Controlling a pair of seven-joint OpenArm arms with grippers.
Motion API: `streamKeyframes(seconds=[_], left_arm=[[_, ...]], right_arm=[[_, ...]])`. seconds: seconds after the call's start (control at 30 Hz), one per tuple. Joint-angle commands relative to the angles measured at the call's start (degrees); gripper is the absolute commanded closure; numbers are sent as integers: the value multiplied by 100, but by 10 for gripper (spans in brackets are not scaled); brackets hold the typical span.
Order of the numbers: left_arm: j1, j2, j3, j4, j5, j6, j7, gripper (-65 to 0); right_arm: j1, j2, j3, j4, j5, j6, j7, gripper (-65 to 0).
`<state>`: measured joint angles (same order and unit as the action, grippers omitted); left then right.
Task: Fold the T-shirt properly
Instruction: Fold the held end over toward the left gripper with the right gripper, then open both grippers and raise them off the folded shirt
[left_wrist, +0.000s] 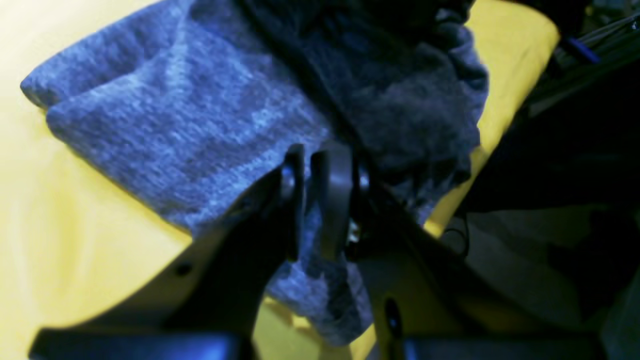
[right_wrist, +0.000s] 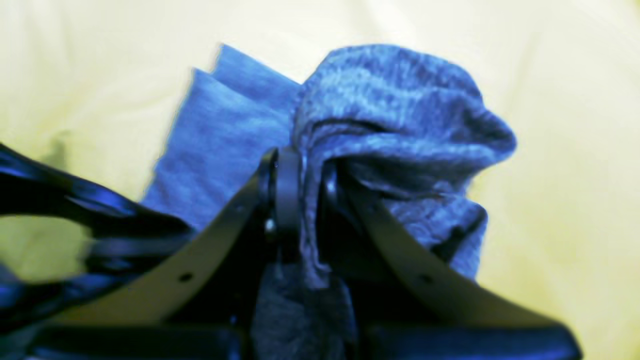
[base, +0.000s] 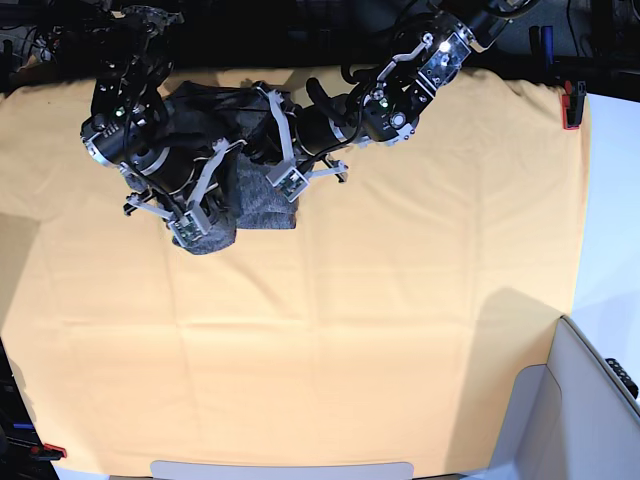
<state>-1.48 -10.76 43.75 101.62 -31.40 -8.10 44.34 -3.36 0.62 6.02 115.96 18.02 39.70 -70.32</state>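
The dark grey T-shirt (base: 255, 190) lies bunched at the back left of the yellow-orange table cloth (base: 330, 320). My left gripper (left_wrist: 306, 200) is shut on a hanging fold of the T-shirt (left_wrist: 200, 115); in the base view it (base: 290, 185) holds the shirt's right edge. My right gripper (right_wrist: 301, 200) is shut on a bunched fold of the T-shirt (right_wrist: 400, 115), with cloth passing between the jaws. In the base view it (base: 192, 225) grips the shirt's front left corner. Both arms cover much of the shirt.
The table cloth (left_wrist: 65, 240) covers the whole table. A red clamp (base: 571, 105) holds it at the back right edge, another (base: 50, 452) at the front left. A grey-white bin (base: 580, 410) stands at the front right corner.
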Motion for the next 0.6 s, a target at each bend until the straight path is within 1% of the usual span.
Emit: streamKeyframes(seconds=[0.0, 0.1, 0.17, 0.3, 0.37, 0.47, 0.57], left_arm=[[-77, 43, -19, 84, -56, -30, -148, -74], [-77, 35, -71, 31, -56, -30, -148, -74], [-41, 35, -326, 31, -56, -30, -148, -74], [310, 87, -1434, 84, -56, -30, -148, -74], [433, 105, -1926, 119, -56, -30, -148, -74], [556, 228, -2726, 251, -56, -30, -148, -74], [618, 290, -3254, 295, -56, -30, -148, -74]], right_arm=[[120, -5, -123, 83, -39, 30, 153, 0], [243, -14, -352, 83, -374, 30, 153, 0], [322, -75, -440, 39, -541, 30, 153, 0], [454, -251, -457, -84, -602, 30, 153, 0], [472, -304, -457, -198, -602, 30, 153, 0], [472, -348, -483, -374, -602, 30, 153, 0], [498, -374, -633, -576, -602, 30, 153, 0]])
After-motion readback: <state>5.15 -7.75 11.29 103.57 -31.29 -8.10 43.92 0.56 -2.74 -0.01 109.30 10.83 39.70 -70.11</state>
